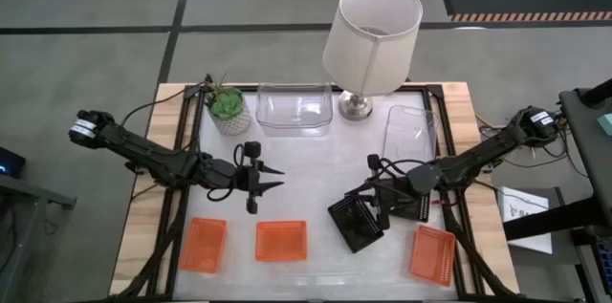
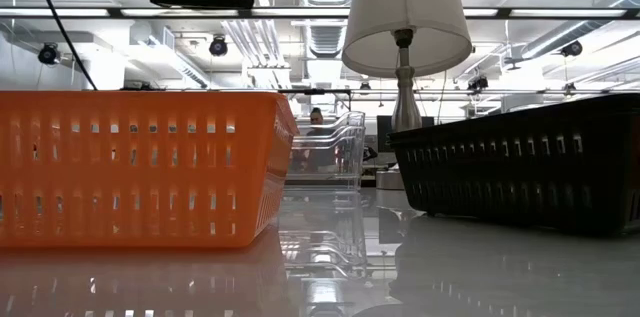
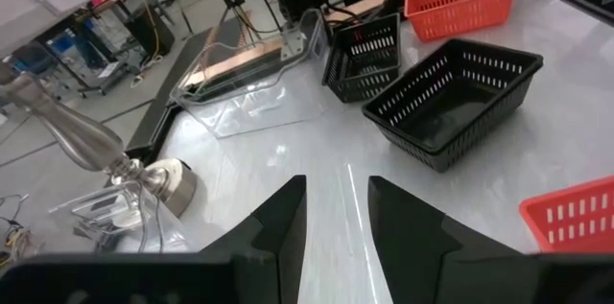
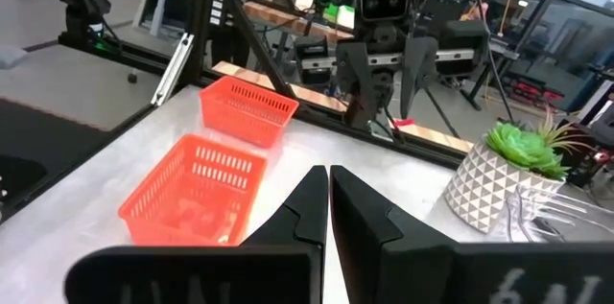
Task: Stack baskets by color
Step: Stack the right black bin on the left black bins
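Hovering above the bare middle of the table (image 1: 316, 193), the left gripper (image 1: 273, 179) holds nothing, its two fingers parted by a narrow gap. The right gripper (image 1: 368, 196) sits at about its three o'clock in the overhead view, fingers pressed together and empty, right over a black basket (image 1: 356, 222). A second black basket (image 1: 411, 205) lies partly hidden under the right arm, just beside the first. Three orange baskets line the near edge: one at seven o'clock from the left gripper (image 1: 203, 244), one at six o'clock (image 1: 281, 240), and one at four o'clock near the table's right corner (image 1: 432, 253). A clear basket (image 1: 295, 109) rests at the far edge, at one o'clock, between a potted plant (image 1: 228, 109) and a white lamp (image 1: 371, 40). Another clear basket (image 1: 411, 133) lies at two o'clock, right of the lamp's base.
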